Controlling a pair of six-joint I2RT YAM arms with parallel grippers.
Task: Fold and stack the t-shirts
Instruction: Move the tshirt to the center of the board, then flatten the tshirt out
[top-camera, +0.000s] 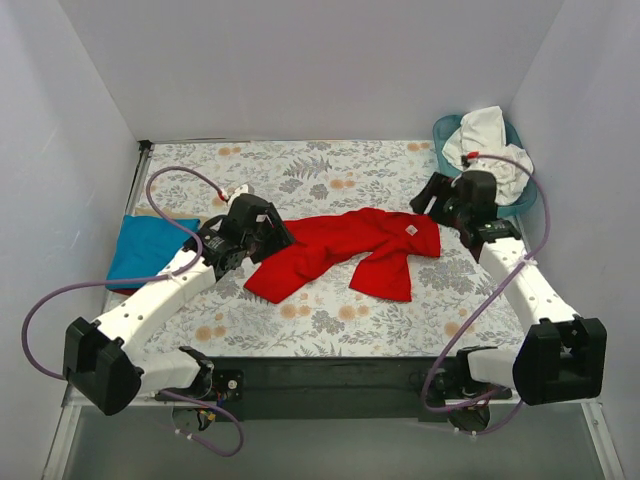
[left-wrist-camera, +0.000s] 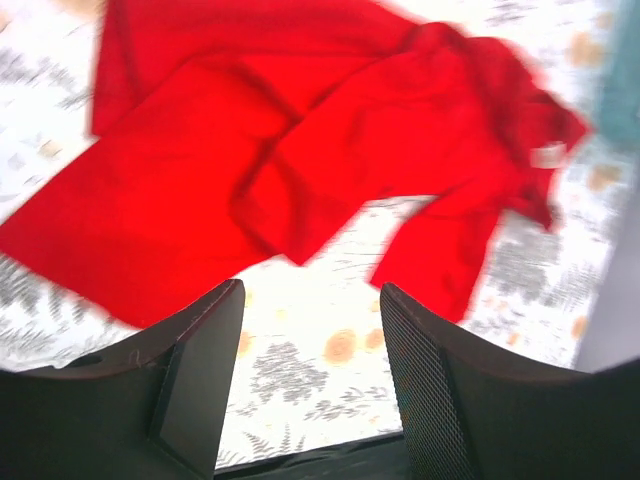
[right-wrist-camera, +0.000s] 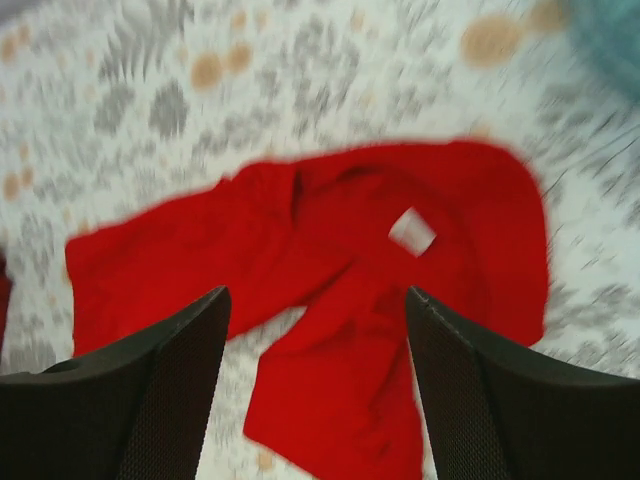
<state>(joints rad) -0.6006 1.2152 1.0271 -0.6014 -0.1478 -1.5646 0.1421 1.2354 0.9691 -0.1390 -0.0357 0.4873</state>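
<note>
A bright red t-shirt (top-camera: 345, 250) lies crumpled in the middle of the floral table cloth; it also shows in the left wrist view (left-wrist-camera: 260, 160) and the right wrist view (right-wrist-camera: 340, 270), its white neck label (right-wrist-camera: 412, 230) facing up. A turquoise blue t-shirt (top-camera: 148, 248) lies folded at the left edge. A white t-shirt (top-camera: 488, 145) is heaped in the teal basket (top-camera: 528, 200) at the back right. My left gripper (top-camera: 282, 238) is open and empty at the red shirt's left end. My right gripper (top-camera: 422, 196) is open and empty above the shirt's right end.
White walls close the table on three sides. The floral table cloth (top-camera: 300, 170) covers the surface. A black strip (top-camera: 330, 372) runs along the near edge between the arm bases. Purple cables loop beside each arm.
</note>
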